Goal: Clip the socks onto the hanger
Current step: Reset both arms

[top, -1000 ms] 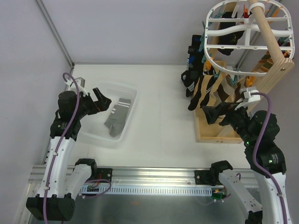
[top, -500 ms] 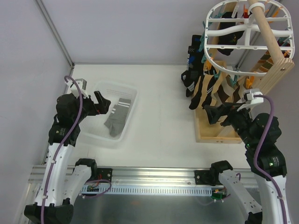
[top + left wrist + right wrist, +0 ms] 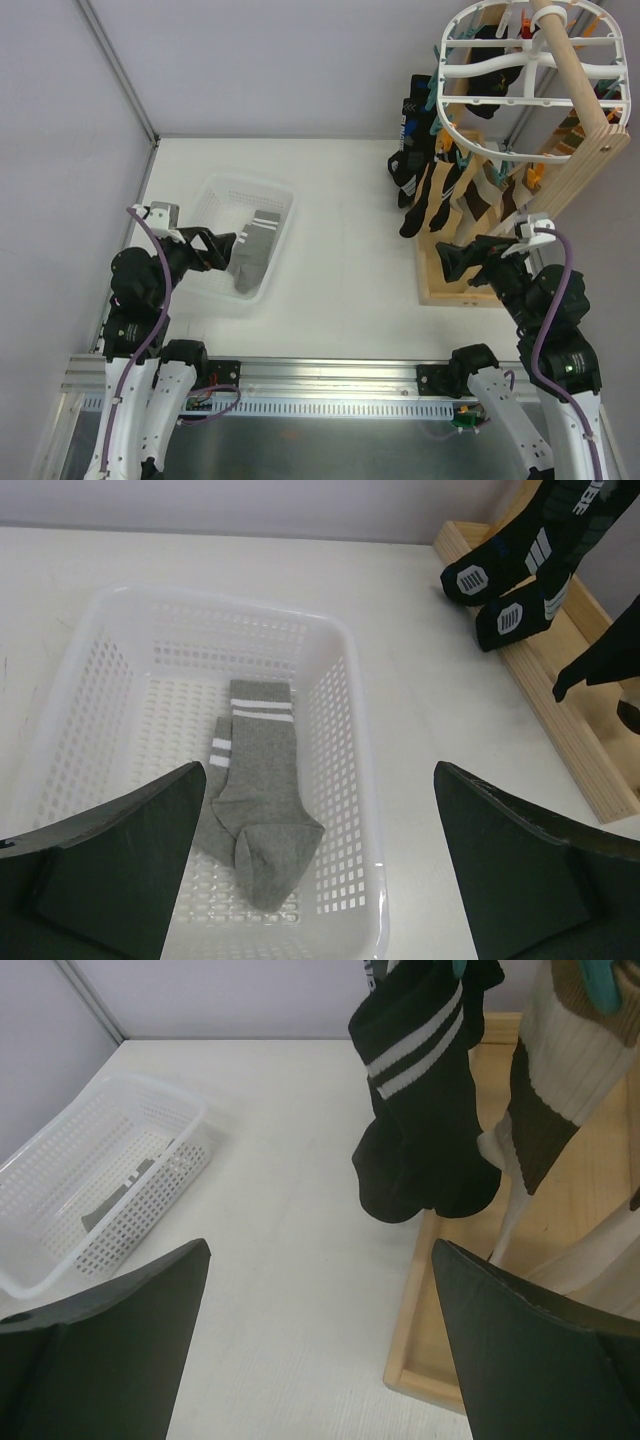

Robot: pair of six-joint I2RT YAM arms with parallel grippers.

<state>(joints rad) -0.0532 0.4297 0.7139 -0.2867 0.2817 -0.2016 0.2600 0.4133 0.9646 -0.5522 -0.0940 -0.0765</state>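
**Desk:** What do you get from overhead?

**Me:** My left gripper [image 3: 222, 246] hangs over the left side of the white basket [image 3: 215, 185], spread wide with nothing in it. A grey sock [image 3: 250, 250] lies inside the basket. My right gripper [image 3: 455, 256] hovers at the near left corner of the wooden stand [image 3: 575, 85], also wide apart and empty. The white hanger [image 3: 500, 72] sits on the stand's pole at the far right. Black socks [image 3: 418, 190] dangle from its left side over the table [image 3: 340, 220].

**Desk:** And the left wrist camera?

**Me:** My two fingers [image 3: 110, 870] sit in the bottom corners, far apart, gripping nothing. Between them I look down into the basket. The grey sock, with white stripes at the cuff, lies flat on the mesh floor. I can't tell whether it is one sock folded or two stacked. At upper right, black toes hang above the stand's base.

**Desk:** Right wrist?

**Me:** It's the same there: fingers [image 3: 100, 1340] wide apart and empty. Ahead of me a striped black sock [image 3: 420, 1130] hangs beside the base's left edge. Just right of it is a cream and brown sock [image 3: 540, 1110] under a teal peg [image 3: 603, 985]. The basket is well off to the left.
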